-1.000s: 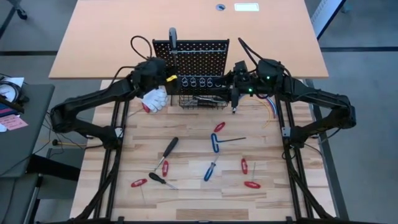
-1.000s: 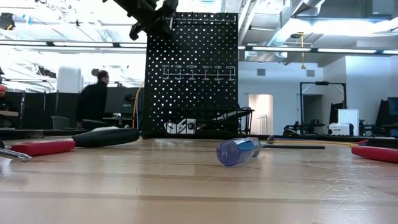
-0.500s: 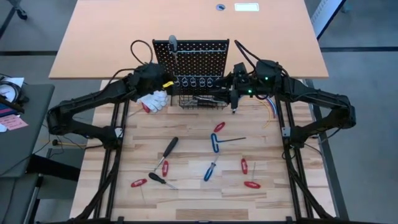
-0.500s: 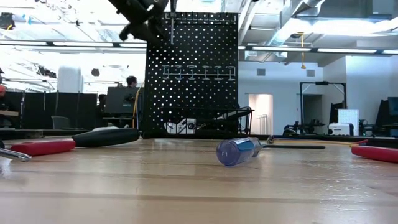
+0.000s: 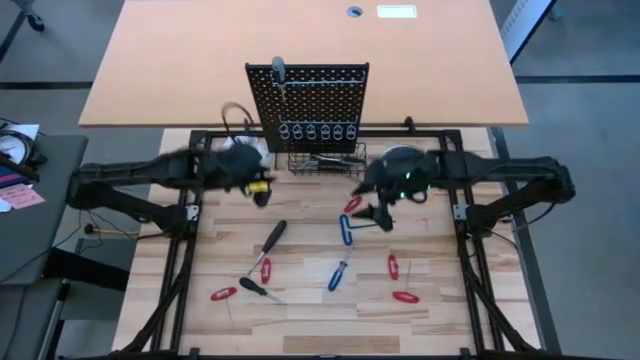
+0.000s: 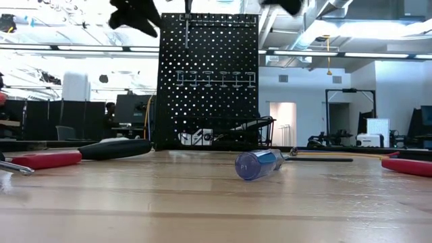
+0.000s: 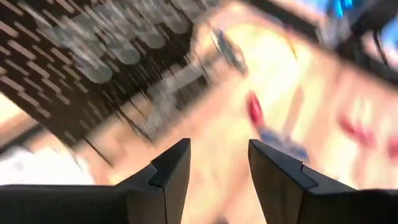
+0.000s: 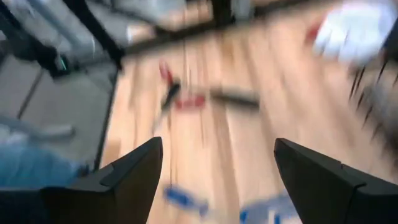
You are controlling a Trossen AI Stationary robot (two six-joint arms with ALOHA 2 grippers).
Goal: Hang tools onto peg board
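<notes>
The black peg board (image 5: 307, 95) stands upright at the table's far side, with a row of silver rings (image 5: 312, 131) and a wire basket (image 5: 325, 160). A slim grey tool (image 5: 278, 72) hangs at the board's upper left corner (image 6: 187, 20). Several tools lie flat on the table: a black screwdriver (image 5: 274, 237), a blue T-shaped hex key (image 5: 346, 229), a blue screwdriver (image 5: 338, 272) and red-handled ones (image 5: 392, 266). My left gripper (image 5: 260, 190) hovers open, left of the basket. My right gripper (image 5: 382, 218) hovers open high above the hex key. Both are empty (image 7: 217, 149) (image 8: 217, 149).
A large tan tabletop (image 5: 300, 40) lies behind the board. More red-handled tools (image 5: 222, 294) and a small black screwdriver (image 5: 255, 288) lie toward the near edge. In the low view the blue screwdriver's handle (image 6: 256, 164) lies in the middle of the table.
My left gripper has come away from the grey tool at the board's upper left and swung down toward the near edge; the tool stays hanging there. My right gripper has left the basket and moved toward the near edge, over the blue hex key.
</notes>
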